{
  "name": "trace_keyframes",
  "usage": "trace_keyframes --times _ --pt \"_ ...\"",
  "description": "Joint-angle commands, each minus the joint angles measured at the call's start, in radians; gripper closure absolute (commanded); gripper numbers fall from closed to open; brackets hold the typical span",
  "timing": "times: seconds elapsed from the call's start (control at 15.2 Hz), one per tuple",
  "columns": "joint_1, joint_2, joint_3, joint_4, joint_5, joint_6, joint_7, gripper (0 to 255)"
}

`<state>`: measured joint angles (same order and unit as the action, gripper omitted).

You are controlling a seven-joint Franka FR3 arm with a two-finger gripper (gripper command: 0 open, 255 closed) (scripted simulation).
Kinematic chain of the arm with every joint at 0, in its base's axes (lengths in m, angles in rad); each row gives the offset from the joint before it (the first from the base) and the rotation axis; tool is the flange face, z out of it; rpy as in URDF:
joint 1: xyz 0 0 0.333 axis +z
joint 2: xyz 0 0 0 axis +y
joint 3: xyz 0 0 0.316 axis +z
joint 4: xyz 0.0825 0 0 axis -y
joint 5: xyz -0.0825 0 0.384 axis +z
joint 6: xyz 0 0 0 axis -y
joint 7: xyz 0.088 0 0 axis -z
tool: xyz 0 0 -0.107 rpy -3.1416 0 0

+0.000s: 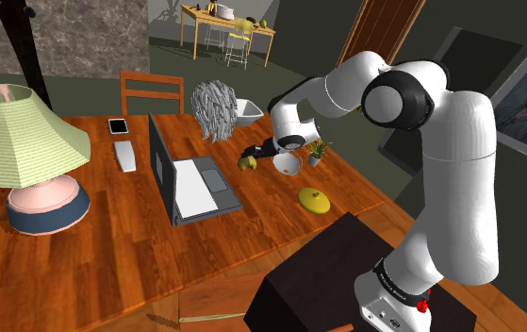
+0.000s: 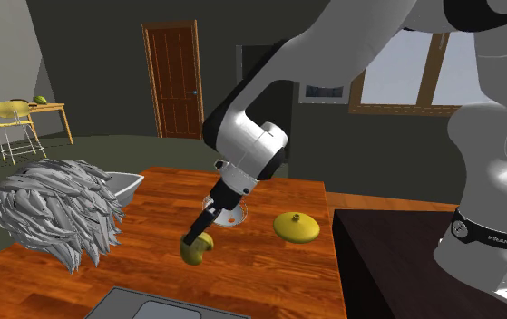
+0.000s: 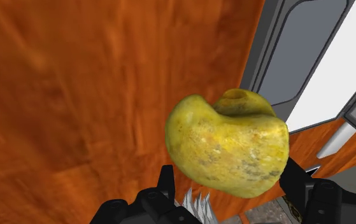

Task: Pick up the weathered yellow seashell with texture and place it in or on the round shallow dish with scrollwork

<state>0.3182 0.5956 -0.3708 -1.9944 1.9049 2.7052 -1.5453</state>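
My gripper [image 2: 199, 237] is shut on the mottled yellow seashell [image 2: 196, 251], which hangs from the black fingers close over the wooden table [image 2: 269, 272]. In the wrist view the shell [image 3: 227, 143] sits clasped between the two fingers [image 3: 167, 181], with my gripper [image 3: 228, 184] right behind it. In the shoulder view the shell [image 1: 247, 163] is beside the laptop's far corner, under my gripper [image 1: 251, 157]. The round white dish [image 1: 288, 164] stands just to the shoulder view's right of the shell. In the second exterior view the dish [image 2: 238, 216] is partly hidden behind the wrist.
An open laptop [image 1: 190, 179] lies in the table's middle, with a lamp [image 1: 25, 151] at the shoulder view's left. A shaggy grey object [image 1: 216, 108] and a white bowl [image 1: 245, 111] stand at the back. A small potted plant [image 1: 318, 151] and a flat yellow object [image 1: 314, 200] are near the dish.
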Motion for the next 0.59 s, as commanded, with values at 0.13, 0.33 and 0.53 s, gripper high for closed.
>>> trace_keyframes --times 0.13,0.33,0.53 --pt "0.006 -0.047 -0.006 -0.02 -0.061 0.012 0.052 255" --pt "0.012 -0.083 -0.011 -0.035 -0.11 0.021 0.096 255" --pt "0.019 -0.118 -0.017 -0.049 -0.161 0.03 0.143 255"
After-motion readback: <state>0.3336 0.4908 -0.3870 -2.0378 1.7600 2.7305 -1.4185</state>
